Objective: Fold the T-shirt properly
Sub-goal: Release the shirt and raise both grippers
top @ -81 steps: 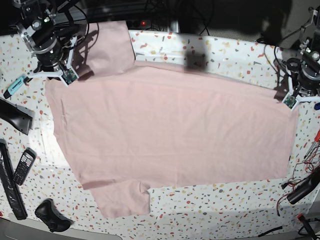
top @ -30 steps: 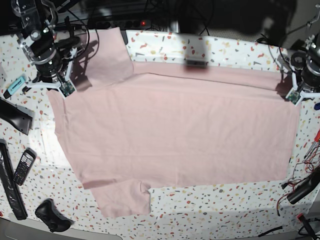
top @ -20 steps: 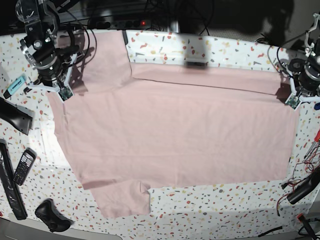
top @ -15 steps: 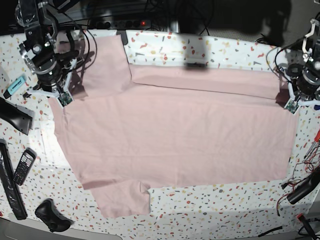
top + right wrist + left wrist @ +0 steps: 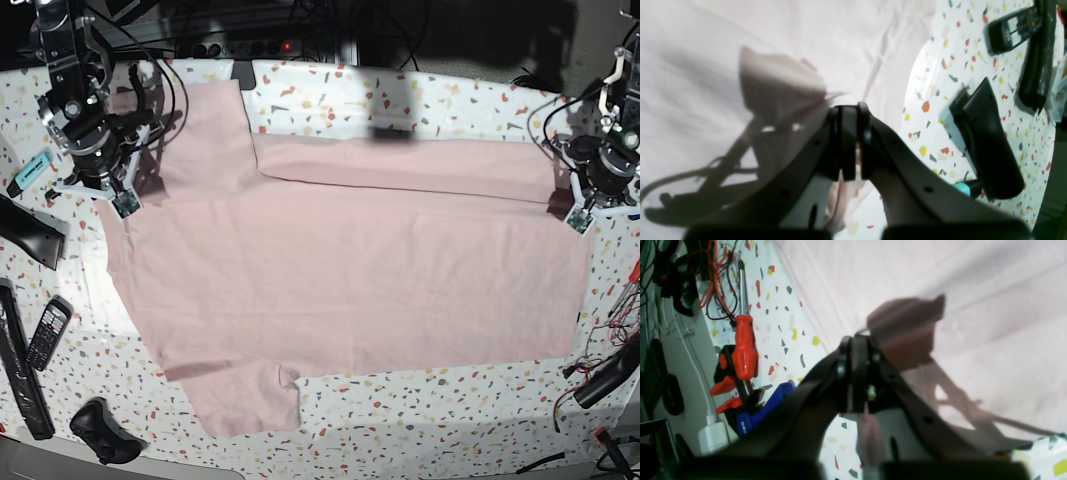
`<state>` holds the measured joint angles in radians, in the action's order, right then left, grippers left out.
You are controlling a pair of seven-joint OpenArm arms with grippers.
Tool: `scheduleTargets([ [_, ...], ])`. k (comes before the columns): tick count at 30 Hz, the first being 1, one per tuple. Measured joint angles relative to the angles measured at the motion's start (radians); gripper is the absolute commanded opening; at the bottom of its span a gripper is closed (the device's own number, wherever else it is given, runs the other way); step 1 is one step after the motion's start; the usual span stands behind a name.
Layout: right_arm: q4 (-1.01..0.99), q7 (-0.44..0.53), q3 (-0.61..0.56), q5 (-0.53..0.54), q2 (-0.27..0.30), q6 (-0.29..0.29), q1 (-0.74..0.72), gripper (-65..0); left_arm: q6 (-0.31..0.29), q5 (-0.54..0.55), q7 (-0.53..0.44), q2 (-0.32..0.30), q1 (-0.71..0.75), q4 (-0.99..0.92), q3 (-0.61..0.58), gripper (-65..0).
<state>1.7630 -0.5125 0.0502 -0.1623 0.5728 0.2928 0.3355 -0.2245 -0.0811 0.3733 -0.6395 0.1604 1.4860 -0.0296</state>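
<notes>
Item: T-shirt, pale pink, plain side up. It lies spread flat on the speckled worktop and spans the whole stretch between the two pincers. One sleeve sits beside the right pincer, on the side toward the worktop's far edge; the other sleeve lies well away from both pincers, at the near edge.

Right pincer: the wrist view shows the jaws pressed together on a pinch of pink cloth at a corner of the shirt, just where the fabric meets bare worktop. Gripping the T-shirt.

Left pincer: the jaws appear nearly together with a fold of pink cloth at the tips, at the opposite corner of the shirt's far edge. Judged to be gripping the T-shirt, though the contact is partly hidden by the pincer's own body.

Progress: a long strip along the far edge, running from one pincer to the other, lies doubled over onto the body of the shirt. This reads as the first lengthwise fold, only begun. Judged left to do: carry that fold further across, tuck both sleeves in, fold the near side, then fold crosswise. Early in the task.

Beside the left pincer, on bare worktop: red-handled screwdriver. Beside the right pincer, off the cloth: black handset and remote.
</notes>
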Motion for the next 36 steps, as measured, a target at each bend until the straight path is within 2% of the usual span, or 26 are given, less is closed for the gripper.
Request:
scheduleTargets([
  [2, 0.0, 0.0, 0.0, -0.012, 0.0, -0.001, 0.0, -46.6, 0.004, -0.002, 0.003, -0.001, 0.0, 0.0, 0.0, -38.1],
  [3, 0.003, -0.003, 0.0, -0.015, 0.0, -0.002, 0.0, -46.2, 0.005, -0.001, 0.014, -0.001, 0.0, 0.0, 0.0, -34.8],
  [4, 0.013, -0.004, 0.0, -0.015, 0.0, -0.005, 0.002, -46.2, 0.005, -0.001, 0.018, -0.001, -0.001, 0.0, 0.0, -34.1],
  [6, 0.045, -0.003, 0.0, -0.016, 0.0, -0.027, 0.003, -46.2, 0.012, -0.001, 0.019, 0.0, 0.0, 0.0, 0.0, -34.2],
  [8, 0.091, -0.005, 0.0, -0.018, 0.001, -0.045, 0.002, -46.2, 0.062, 0.001, 0.039, 0.0, 0.0, 0.001, 0.0, -34.2],
  [11, 0.181, -0.048, 0.001, -0.014, 0.002, -0.047, 0.024, -46.3, 0.067, 0.0, 0.073, 0.0, -0.003, 0.015, 0.001, -34.3],
  [17, 0.326, -0.09, 0.001, -0.023, 0.006, -0.032, 0.201, -46.4, 0.064, 0.061, 0.08, 0.0, 0.0, 0.072, 0.001, -34.3],
  [22, 0.352, -0.1, 0.001, -0.129, 0.007, -0.031, 0.333, -46.4, 0.067, 0.06, 0.084, 0.0, 0.0, 0.108, 0.001, -34.3],
  [25, 0.352, -0.106, 0.001, -0.15, 0.016, -0.029, 0.404, -46.4, 0.067, 0.06, 0.084, -0.001, 0.0, 0.109, 0.001, -34.3],
  [30, 0.352, -0.181, 0.001, -0.145, 0.046, 0.017, 0.451, -46.3, 0.067, 0.06, 0.084, -0.001, 0.0, 0.109, 0.001, -34.3],
  [33, 0.352, -0.183, 0.002, -0.139, 0.047, 0.042, 0.448, -46.3, 0.067, 0.06, 0.083, -0.001, 0.0, 0.109, 0.001, -34.3],
  [36, 0.349, -0.176, 0.002, -0.119, 0.047, 0.091, 0.449, -46.3, 0.067, 0.06, 0.084, -0.001, 0.0, 0.109, 0.001, -34.3],
])
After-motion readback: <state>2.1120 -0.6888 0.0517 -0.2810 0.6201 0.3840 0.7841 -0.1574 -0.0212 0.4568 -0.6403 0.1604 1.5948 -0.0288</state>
